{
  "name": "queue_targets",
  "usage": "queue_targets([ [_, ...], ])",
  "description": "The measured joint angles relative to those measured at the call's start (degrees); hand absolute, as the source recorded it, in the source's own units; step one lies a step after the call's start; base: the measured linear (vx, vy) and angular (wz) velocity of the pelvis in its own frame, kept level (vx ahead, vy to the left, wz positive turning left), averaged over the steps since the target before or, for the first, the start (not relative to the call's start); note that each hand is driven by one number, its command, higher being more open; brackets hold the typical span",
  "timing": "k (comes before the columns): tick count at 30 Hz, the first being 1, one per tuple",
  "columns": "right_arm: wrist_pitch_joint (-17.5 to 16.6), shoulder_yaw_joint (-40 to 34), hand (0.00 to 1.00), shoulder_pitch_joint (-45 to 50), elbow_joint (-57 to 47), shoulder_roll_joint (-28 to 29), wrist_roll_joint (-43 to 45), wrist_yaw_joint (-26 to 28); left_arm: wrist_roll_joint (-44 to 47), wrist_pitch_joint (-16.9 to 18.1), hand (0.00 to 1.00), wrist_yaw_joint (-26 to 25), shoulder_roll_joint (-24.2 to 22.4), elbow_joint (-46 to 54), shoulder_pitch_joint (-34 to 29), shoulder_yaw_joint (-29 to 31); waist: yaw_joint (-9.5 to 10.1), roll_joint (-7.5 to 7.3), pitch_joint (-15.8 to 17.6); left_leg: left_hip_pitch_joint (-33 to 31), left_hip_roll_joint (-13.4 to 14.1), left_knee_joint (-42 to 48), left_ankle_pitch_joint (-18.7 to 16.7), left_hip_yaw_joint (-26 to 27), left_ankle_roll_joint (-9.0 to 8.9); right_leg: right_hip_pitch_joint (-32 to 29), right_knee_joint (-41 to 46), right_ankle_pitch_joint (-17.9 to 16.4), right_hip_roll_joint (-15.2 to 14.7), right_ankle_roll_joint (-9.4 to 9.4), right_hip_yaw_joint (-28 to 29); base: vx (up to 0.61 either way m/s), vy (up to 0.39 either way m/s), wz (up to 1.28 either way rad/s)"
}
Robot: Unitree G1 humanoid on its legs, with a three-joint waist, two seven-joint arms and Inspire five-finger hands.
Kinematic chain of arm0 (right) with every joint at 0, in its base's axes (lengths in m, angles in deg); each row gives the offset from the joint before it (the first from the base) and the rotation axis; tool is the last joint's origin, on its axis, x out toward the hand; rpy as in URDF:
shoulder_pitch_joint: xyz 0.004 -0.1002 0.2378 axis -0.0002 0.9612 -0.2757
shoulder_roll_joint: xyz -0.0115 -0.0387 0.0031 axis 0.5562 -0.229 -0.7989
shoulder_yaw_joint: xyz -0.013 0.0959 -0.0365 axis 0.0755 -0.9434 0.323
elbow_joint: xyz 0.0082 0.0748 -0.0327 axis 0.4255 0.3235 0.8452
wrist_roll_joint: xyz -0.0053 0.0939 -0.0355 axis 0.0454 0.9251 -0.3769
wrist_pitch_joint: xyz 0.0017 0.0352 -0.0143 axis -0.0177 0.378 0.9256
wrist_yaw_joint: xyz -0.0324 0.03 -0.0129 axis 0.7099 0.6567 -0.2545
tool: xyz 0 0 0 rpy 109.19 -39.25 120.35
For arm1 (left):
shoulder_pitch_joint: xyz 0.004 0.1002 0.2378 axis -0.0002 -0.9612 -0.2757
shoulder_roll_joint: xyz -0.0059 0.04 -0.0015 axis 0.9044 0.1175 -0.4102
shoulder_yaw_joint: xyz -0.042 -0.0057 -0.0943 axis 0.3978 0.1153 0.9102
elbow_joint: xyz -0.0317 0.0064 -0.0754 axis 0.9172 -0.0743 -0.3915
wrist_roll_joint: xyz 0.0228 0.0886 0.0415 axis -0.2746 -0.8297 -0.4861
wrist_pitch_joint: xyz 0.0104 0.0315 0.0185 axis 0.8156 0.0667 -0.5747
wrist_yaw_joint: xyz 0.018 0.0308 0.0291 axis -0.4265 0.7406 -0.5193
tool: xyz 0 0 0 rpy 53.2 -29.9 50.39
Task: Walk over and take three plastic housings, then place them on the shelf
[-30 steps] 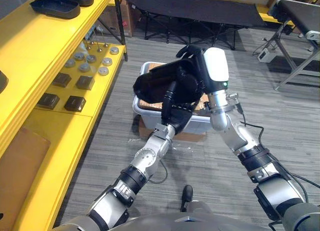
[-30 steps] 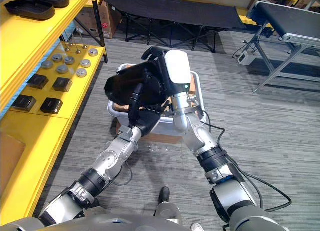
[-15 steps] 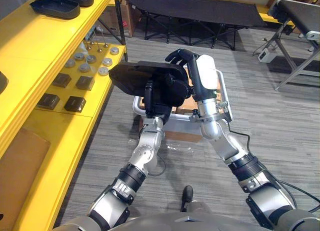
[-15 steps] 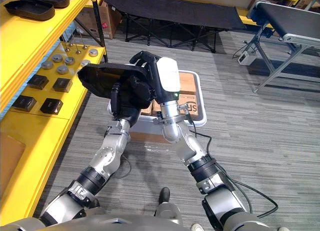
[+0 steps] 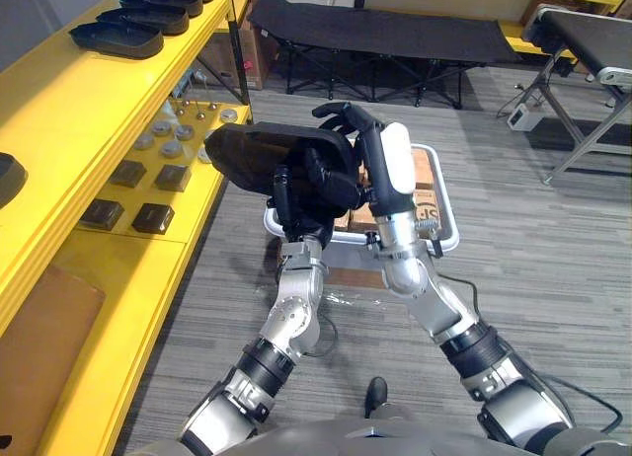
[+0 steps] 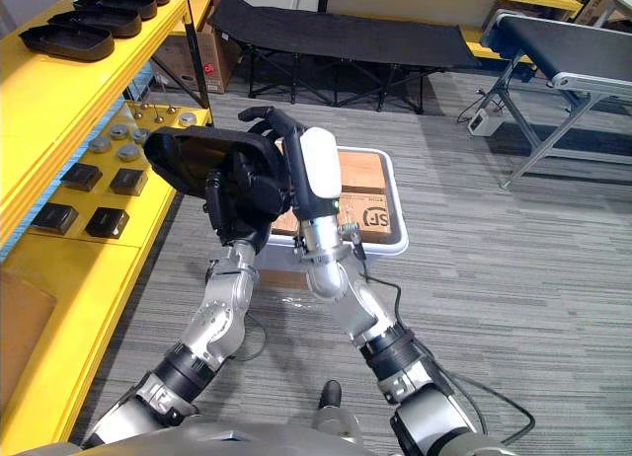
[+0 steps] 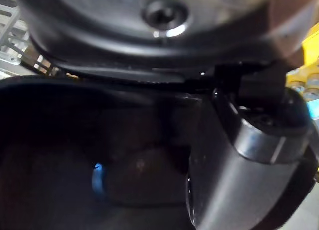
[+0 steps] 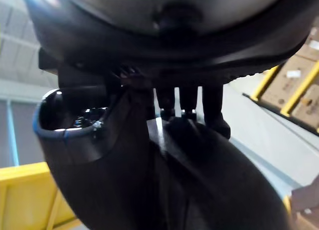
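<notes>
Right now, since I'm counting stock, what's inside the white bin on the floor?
Brown cardboard boxes lie in the white bin. Its left part is covered by the black housing, the left hand and the right hand, so anything there cannot be seen.

The yellow shelf [image 5: 69,111] carries black housings [image 5: 123,39] on top, dark blocks [image 5: 154,217] and metal discs [image 5: 161,127] lower down.

My 2 head eyes look steeply down over my arms at the floor ahead. Set slightly apart, they share 1 scene: yellow shelf [image 5: 89,101] on my left, white bin [image 5: 446,241] beyond, black housing [image 5: 252,155] between my left hand [image 5: 308,185] and right hand [image 5: 370,155]. My 2 wrist cameras sit very near: the left faces the housing's dark hollow, the right looks along my fingers [image 8: 212,110] curled on its rim.
</notes>
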Motion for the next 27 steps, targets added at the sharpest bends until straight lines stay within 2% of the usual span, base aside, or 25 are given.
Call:
queue_targets([
  [1, -1.50, 0.05, 1.00, 1.92, 0.14, 0.03, 1.59, 1.28, -3.59, 1.17, 0.00, -2.47, -0.57, 0.56, -0.18, 1.47, -0.04, 0.01, -0.01, 0.00, 0.00, 0.00, 0.00, 0.00, -0.01, -0.01, 0.00, -0.01, 0.00, -0.02, -0.06, 0.00, 0.000, 0.00],
  [4, -2.66, 0.51, 1.00, 5.60, 0.62, 0.11, 3.79, 3.06, -12.28, 2.82, 0.00, -7.95, -0.79, 3.40, -0.21, 5.59, -0.15, 0.16, -0.09, -0.01, 0.00, -0.03, 0.00, 0.00, -0.01, -0.03, 0.00, -0.04, 0.00, -0.06, -0.14, 0.00, 0.000, 0.00],
  [7, -2.53, 0.41, 1.00, 6.34, 0.37, 2.50, 6.94, 3.15, -31.06, 3.42, 0.00, -17.37, -1.09, 4.33, -0.29, 9.84, -0.11, 0.61, -0.74, -0.03, 0.00, -0.05, 0.00, -0.09, -0.01, -0.01, -0.01, -0.04, -0.01, -0.06, -0.38, 0.00, 0.000, 0.00],
  [8, -2.30, 0.41, 1.00, 6.37, 0.37, 2.73, 8.15, 3.31, -34.63, 3.42, 0.00, -19.19, -1.12, 4.34, -0.29, 10.65, -0.09, 0.69, -0.98, -0.07, 0.00, -0.06, 0.00, -0.15, -0.01, 0.00, -0.01, -0.04, -0.01, -0.06, -0.51, -0.01, 0.010, 0.04],
  [11, -0.18, -0.10, 1.00, 6.55, 0.03, 4.74, 13.38, 3.93, -55.29, 3.16, 0.00, -28.73, -1.20, 4.73, -0.29, 16.10, -0.16, 0.98, -1.63, -0.14, 0.00, -0.03, 0.00, -0.32, 0.00, 0.06, -0.01, -0.04, -0.03, -0.05, -0.84, 0.00, 0.003, 0.01],
  [13, 2.32, -3.05, 1.00, 7.35, 0.10, 6.16, 15.62, 3.51, -67.83, 2.86, 0.00, -35.18, -1.27, 5.11, -0.29, 20.30, -0.11, 1.13, -1.76, -0.20, -0.02, -0.02, 0.00, -0.40, 0.01, 0.06, -0.02, -0.06, -0.07, -0.04, -0.94, 0.00, 0.000, 0.00],
  [14, 2.77, -4.01, 1.00, 7.79, 0.11, 6.36, 15.90, 3.20, -71.32, 2.72, 0.00, -37.15, -1.30, 5.27, -0.29, 21.59, -0.09, 1.17, -1.82, -0.29, -0.03, -0.01, 0.00, -0.47, 0.01, 0.05, -0.03, -0.07, -0.08, -0.04, -1.03, -0.01, 0.012, 0.08],
  [16, 3.85, -6.72, 1.00, 9.52, 0.19, 6.69, 17.87, 1.91, -86.63, -0.68, 0.00, -45.77, -1.35, 6.59, -0.87, 26.58, -0.08, 1.48, -2.15, -0.66, -0.03, 0.01, 0.03, -0.82, 0.04, -0.07, -0.06, -0.09, -0.10, -0.07, -1.32, 0.00, 0.012, 0.06],
  [18, 3.89, -7.29, 1.00, 10.66, 0.22, 6.69, 19.22, 1.88, -96.07, -3.91, 0.00, -49.55, -1.20, 6.66, -1.22, 28.90, 0.05, 1.85, -2.38, -0.66, -0.05, 0.00, 0.03, -0.84, 0.04, -0.06, -0.32, -0.10, -0.11, -0.08, -1.41, 0.00, 0.000, 0.00],
  [22, 3.04, -7.30, 1.00, 12.31, -0.17, 6.77, 26.62, 5.95, -107.86, -9.98, 0.00, -50.77, -0.43, 6.71, -1.62, 30.47, -0.13, 2.11, -2.54, -0.70, -0.05, 0.01, 0.01, -0.82, 0.05, -0.11, -0.35, -0.15, -0.11, -0.16, -1.41, 0.00, 0.000, 0.00],
  [24, 2.22, -7.33, 1.00, 15.30, -0.43, 7.18, 32.11, 10.57, -111.79, -11.58, 0.00, -48.16, 1.22, 7.23, -4.41, 30.69, -0.47, 2.59, -2.88, -0.88, -0.05, 0.04, -0.20, -0.76, 0.08, -0.35, -0.36, -0.26, -0.11, -0.26, -1.40, 0.00, 0.000, 0.00],
  [27, 2.78, -9.25, 1.00, 20.12, -0.96, 7.22, 35.92, 13.50, -111.85, -13.52, 0.00, -41.95, 3.22, 9.33, -8.96, 30.98, -0.47, 3.35, -3.78, -2.06, -0.04, 0.72, -0.72, -0.73, 0.04, -1.30, -0.35, -0.26, -0.16, -0.26, -1.33, 0.01, 0.007, -0.01],
])
